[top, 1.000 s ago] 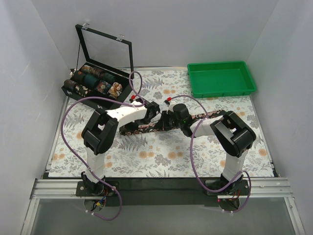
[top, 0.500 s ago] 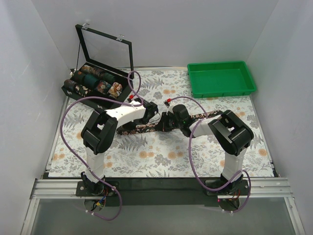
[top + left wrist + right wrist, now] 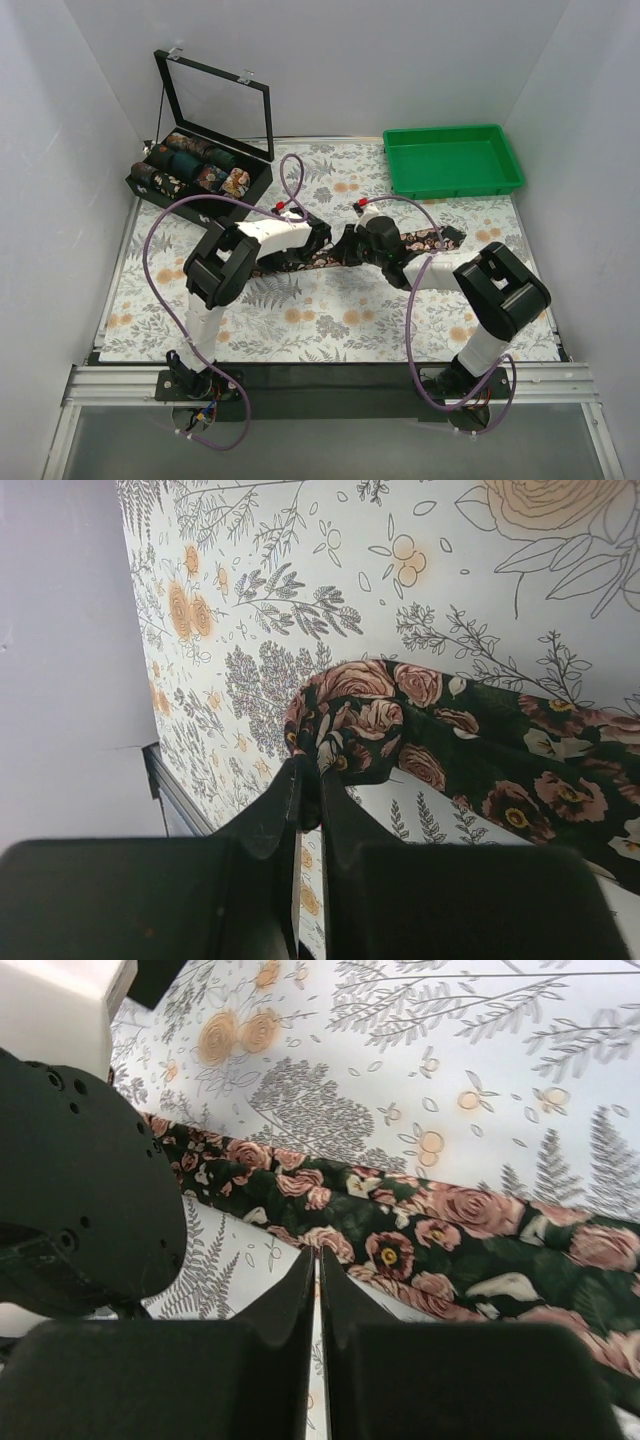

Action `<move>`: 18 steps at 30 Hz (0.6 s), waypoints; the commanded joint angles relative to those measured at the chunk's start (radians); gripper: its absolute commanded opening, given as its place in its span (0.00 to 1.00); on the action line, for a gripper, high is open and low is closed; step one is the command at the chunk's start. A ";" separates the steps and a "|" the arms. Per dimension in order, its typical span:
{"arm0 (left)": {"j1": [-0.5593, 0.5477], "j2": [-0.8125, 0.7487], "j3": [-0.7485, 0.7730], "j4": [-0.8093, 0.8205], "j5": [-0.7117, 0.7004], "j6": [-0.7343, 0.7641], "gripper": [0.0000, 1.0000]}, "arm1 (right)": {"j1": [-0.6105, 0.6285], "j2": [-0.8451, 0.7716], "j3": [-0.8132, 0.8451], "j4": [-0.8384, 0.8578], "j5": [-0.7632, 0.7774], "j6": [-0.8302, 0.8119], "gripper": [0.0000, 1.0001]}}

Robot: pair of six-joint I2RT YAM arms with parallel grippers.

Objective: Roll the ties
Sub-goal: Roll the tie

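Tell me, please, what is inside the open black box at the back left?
The black box holds rolled ties, some floral and some teal, packed closely in rows. The floor of the box is covered by them and cannot be seen.

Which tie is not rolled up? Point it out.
The floral tie lying as a flat strip mid-table, one end curled and pinched in the left gripper. The other ties sit as rolls in the black case.

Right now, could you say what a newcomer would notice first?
A dark floral tie lies mid-table, the left gripper pinching its curled end, the right gripper shut at its edge. An open black case of rolled ties sits far left, a green tray far right.
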 commanded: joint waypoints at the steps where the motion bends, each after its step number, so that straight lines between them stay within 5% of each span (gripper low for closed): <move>1: -0.017 -0.007 0.035 0.000 -0.047 -0.033 0.06 | -0.010 -0.067 -0.047 0.042 0.107 0.003 0.09; 8: -0.038 0.020 0.071 -0.006 -0.036 -0.042 0.08 | -0.030 -0.160 -0.138 0.062 0.265 0.023 0.09; 18: -0.066 0.066 0.127 0.031 0.010 -0.025 0.15 | -0.061 -0.191 -0.170 0.062 0.276 0.033 0.09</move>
